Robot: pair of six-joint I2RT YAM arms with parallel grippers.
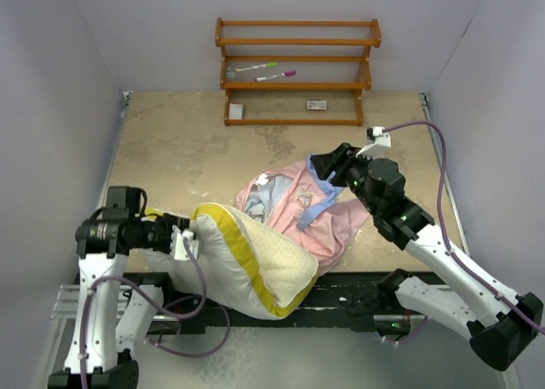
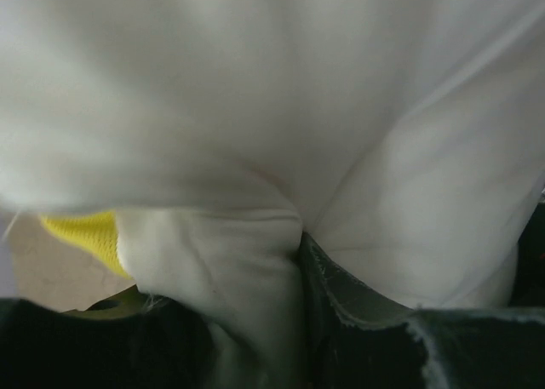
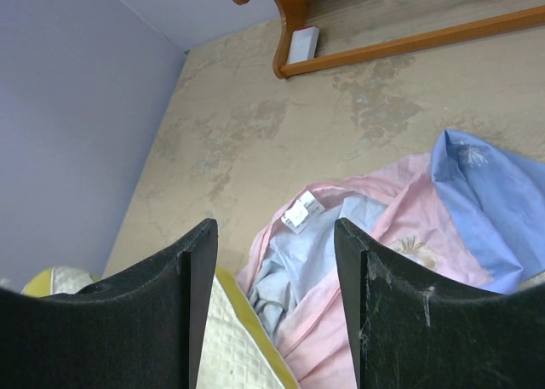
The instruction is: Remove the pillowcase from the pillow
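The pillow (image 1: 255, 261), cream-white with a yellow band, lies at the table's near edge, overhanging it. My left gripper (image 1: 186, 243) is shut on the pillow's left end; in the left wrist view a fold of white fabric (image 2: 247, 270) is pinched between the dark fingers (image 2: 366, 338). The pillowcase (image 1: 306, 206) lies crumpled, mostly pink side out with blue patches, just right of the pillow and off it. My right gripper (image 1: 326, 168) is open and empty above the pillowcase's far edge; its view shows the pillowcase (image 3: 383, 253), a white tag (image 3: 300, 211) and a pillow corner (image 3: 226, 338).
A wooden three-tier rack (image 1: 298, 70) stands at the back with two markers (image 1: 266, 71) and small cards on it. Grey walls close in left, right and behind. The table's front edge runs just under the pillow.
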